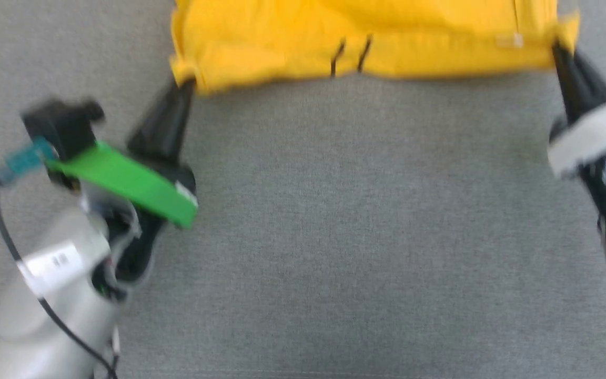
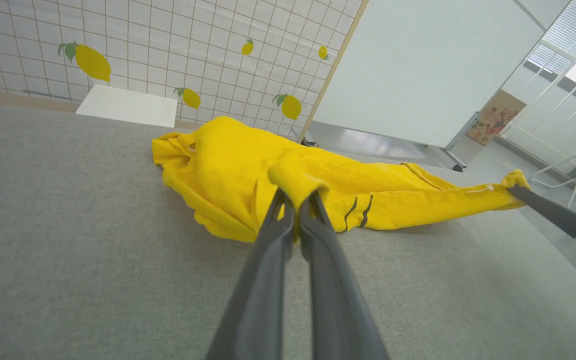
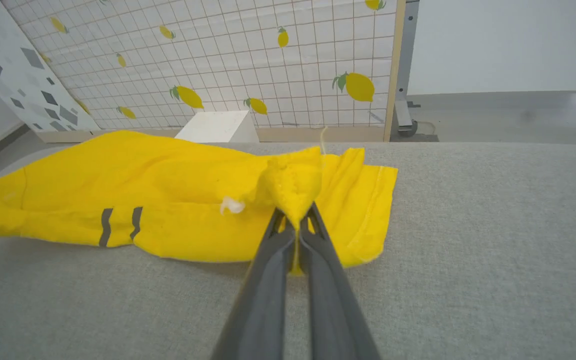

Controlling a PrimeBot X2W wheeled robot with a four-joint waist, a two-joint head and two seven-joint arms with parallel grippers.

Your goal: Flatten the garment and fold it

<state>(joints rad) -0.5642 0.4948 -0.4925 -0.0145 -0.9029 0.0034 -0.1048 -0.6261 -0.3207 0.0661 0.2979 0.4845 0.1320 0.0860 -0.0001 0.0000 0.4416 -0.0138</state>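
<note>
At the left side of the grey bench, the left pincer is pressed together on a bunched corner of the garment. From its own wrist the yellow cloth can be seen folded over the fingertips like a small hood. That corner seems to be raised a little off the bench, judging by the shadow under the hem.

The garment lies toward the bench's far edge and stretches across about the middle half of its width, rumpled and heaped higher on the left. Its near hem runs as a fairly straight band between the two arms, with two short black stripes showing about midway along it.

At the right side, the right pincer is likewise clamped on cloth, nipping the opposite corner of that hem, where a small white tuft sits just beside the pinch.

I'd say the two corners are held well apart so the arms can draw the hem taut and drag the shirt flat toward the near edge. The wide bare stretch of bench in front leaves room for that. The flattening looks only begun, and the cloth behind the hem is far from smooth.
</note>
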